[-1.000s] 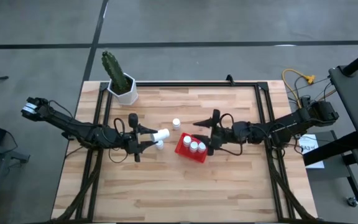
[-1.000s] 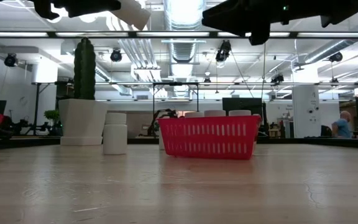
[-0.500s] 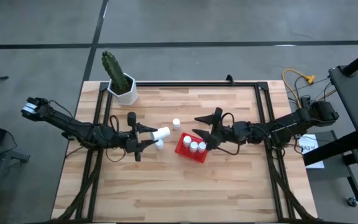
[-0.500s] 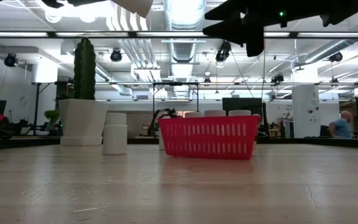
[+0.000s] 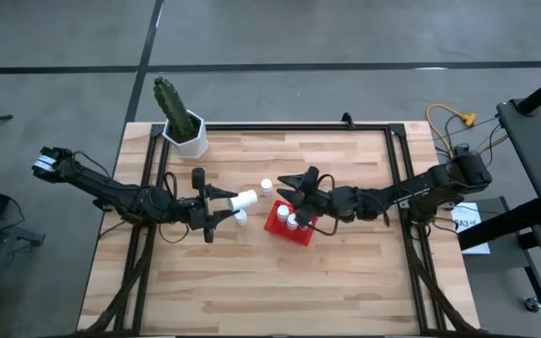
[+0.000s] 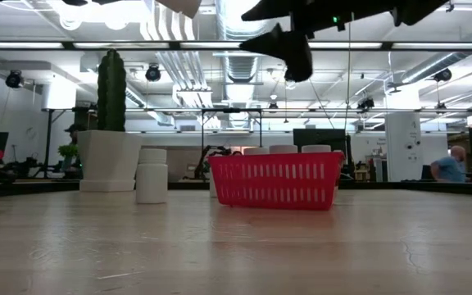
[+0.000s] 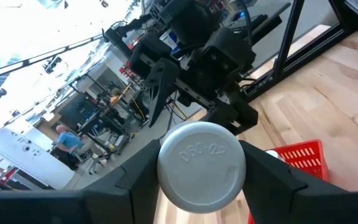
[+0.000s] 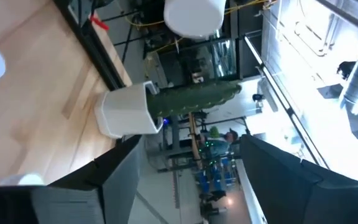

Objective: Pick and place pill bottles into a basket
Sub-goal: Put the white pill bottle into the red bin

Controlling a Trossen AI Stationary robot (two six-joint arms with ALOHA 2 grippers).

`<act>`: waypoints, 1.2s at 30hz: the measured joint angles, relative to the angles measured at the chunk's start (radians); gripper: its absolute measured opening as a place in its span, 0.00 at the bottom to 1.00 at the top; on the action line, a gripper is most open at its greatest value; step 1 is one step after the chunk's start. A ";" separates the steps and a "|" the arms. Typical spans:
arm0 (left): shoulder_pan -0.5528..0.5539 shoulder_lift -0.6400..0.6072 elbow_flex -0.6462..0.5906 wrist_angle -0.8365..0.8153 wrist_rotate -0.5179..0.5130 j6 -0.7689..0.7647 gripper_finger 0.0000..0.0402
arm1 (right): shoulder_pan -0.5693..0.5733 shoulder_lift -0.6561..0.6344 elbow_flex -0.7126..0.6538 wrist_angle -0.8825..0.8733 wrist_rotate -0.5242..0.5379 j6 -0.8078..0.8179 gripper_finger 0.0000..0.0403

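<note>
My left gripper (image 5: 227,206) is shut on a white pill bottle (image 5: 244,200), held high over the table left of the red basket (image 5: 278,225). My right gripper (image 5: 295,194) is open and empty above the basket's left part; the left wrist view shows it (image 7: 166,81) facing the held bottle (image 7: 202,163). Bottles (image 5: 294,222) stand in the basket, partly hidden by my right gripper. One loose bottle (image 5: 267,186) stands on the table beyond the basket, and another (image 5: 241,219) stands under my left gripper. My left gripper pinches the bottle between its two fingers, one on each side of the round wall near the end that faces the wrist camera (image 7: 164,169). The fingers come level from the table's left. The bottle lies level along them, its free end (image 5: 252,199) toward the basket, lifted clear.
A white hexagonal pot with a cactus (image 5: 188,132) stands at the table's far left corner and shows in the right wrist view (image 8: 127,113). A black frame rail (image 5: 280,127) runs along the far edge. Bare wood (image 5: 280,291) lies toward the near edge.
My right gripper has gone toward the table's left, from the basket's right side to above its left part, nearer my left gripper. My left gripper has risen slightly with the bottle, which stays level.
</note>
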 joint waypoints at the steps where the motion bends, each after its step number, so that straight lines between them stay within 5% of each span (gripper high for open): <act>1: 0.001 0.000 0.000 0.001 0.000 0.000 0.44 | 0.000 0.010 0.014 0.000 0.000 -0.003 0.65; 16: 0.001 0.000 -0.004 0.007 -0.003 0.020 0.44 | 0.010 0.102 0.174 -0.008 0.001 0.028 0.78; 28: 0.007 0.002 -0.003 0.011 -0.030 0.073 0.44 | 0.034 0.097 0.187 -0.017 -0.009 0.154 0.76; 36: 0.008 0.002 -0.002 0.028 -0.030 0.096 0.44 | 0.038 0.097 0.187 -0.026 -0.136 0.237 0.76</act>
